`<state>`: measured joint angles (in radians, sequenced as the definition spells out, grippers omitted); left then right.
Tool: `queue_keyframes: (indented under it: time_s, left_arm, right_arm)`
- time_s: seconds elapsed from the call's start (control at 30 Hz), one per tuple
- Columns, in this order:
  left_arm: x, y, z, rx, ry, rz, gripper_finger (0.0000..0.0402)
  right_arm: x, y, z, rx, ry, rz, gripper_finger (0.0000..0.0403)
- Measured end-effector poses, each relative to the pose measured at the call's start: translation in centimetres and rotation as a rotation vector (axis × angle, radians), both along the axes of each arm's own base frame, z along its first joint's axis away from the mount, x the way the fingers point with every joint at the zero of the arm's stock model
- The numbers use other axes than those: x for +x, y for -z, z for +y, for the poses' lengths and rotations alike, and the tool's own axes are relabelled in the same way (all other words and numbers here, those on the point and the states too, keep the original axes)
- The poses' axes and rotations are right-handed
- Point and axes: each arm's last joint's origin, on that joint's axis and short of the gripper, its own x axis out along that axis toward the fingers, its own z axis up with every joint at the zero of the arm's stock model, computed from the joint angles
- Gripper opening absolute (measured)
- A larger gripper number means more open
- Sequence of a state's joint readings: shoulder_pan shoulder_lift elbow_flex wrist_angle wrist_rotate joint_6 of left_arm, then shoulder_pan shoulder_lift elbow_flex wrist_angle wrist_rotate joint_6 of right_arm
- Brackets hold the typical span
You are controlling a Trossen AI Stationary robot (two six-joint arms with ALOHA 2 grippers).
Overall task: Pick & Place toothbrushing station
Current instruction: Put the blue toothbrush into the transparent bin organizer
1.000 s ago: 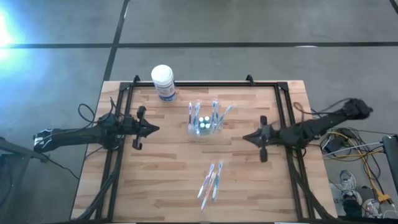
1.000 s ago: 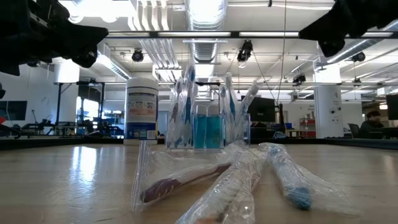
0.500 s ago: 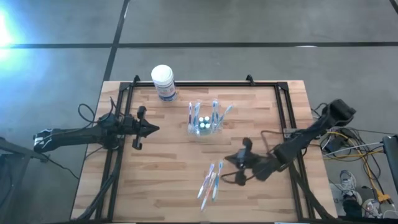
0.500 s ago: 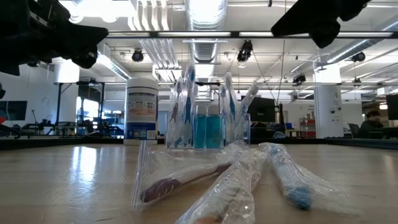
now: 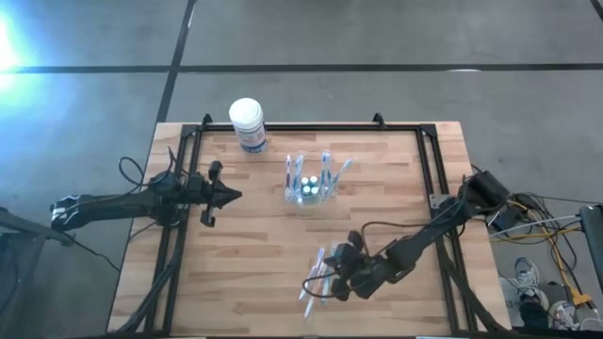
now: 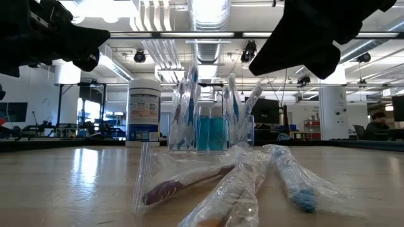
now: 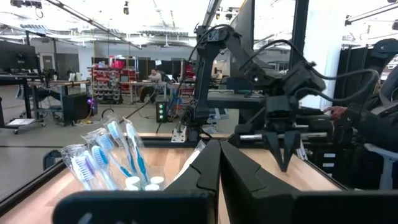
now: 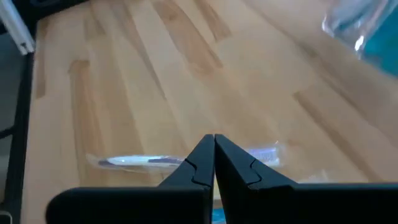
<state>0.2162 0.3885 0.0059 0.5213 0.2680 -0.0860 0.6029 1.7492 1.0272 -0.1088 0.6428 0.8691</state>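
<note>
The toothbrushing station is a clear plastic holder standing on its base at the table's middle, with several wrapped toothbrushes upright in it. It also shows in the low view and the left wrist view. My right gripper is shut and hovers above three wrapped toothbrushes lying flat near the table's near edge. In the right wrist view its shut gripper points down at them. My left gripper is shut and waits left of the holder, above the table.
A white tub with a blue label stands at the far left of the table, also in the low view. A black frame runs along the table's far and side edges. Bare wood lies at the near left.
My right gripper has swung from the table's right side toward the near edge and the left, and now hangs over the wrapped toothbrushes, tipped downward. The holder and the toothbrushes have stayed in place.
</note>
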Motion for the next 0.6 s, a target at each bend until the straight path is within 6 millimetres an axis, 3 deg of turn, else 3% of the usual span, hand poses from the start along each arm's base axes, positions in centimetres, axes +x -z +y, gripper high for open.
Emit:
queue_keyframes:
  time_s: [0.23,0.37,0.6]
  left_arm:
    - [0.0,0.0,0.0,-0.021,0.003,0.001,0.0014]
    - [0.0,0.0,0.0,-0.022,0.003,0.001,0.0014]
    - [0.0,0.2,0.0,-0.024,0.005,0.018,0.0014]
  right_arm:
    - [1.5,0.2,1.1,0.047,0.107,0.109,0.0028]
    - [2.3,0.1,1.6,0.067,0.137,0.137,0.0070]
    - [2.8,-0.8,1.7,0.254,0.180,0.224,0.0142]
